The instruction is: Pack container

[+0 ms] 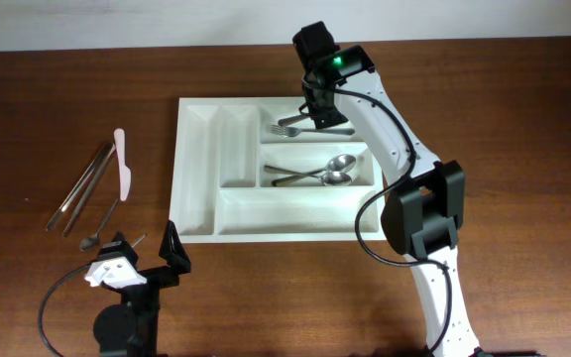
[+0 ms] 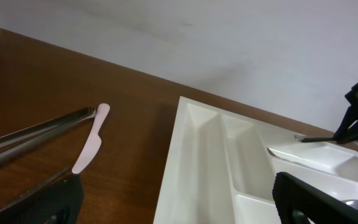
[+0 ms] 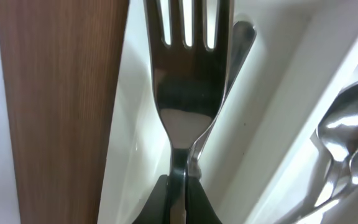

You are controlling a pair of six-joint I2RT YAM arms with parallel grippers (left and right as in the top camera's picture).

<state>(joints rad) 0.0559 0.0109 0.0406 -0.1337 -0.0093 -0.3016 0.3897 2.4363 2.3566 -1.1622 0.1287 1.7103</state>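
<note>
Steel fork (image 3: 188, 93) pinched at neck by right gripper (image 3: 179, 196), jaws nearly together, tines fwd, over container's top long compartment. 2nd utensil handle (image 3: 240, 43) lies beneath. Container (image 1: 285, 213): white plastic tray, mid-table. Spoons (image 1: 330, 171) in its middle long compartment. Left gripper (image 1: 147, 250) spread wide, nothing betw. fingers, just off container's near-left corner. Left of container: pink knife (image 1: 122, 164), long metal utensils (image 1: 82, 188), small spoon (image 1: 102, 223). Table (image 1: 523, 109) dark brown wood. White wall (image 2: 229, 37) beyond container.
</note>
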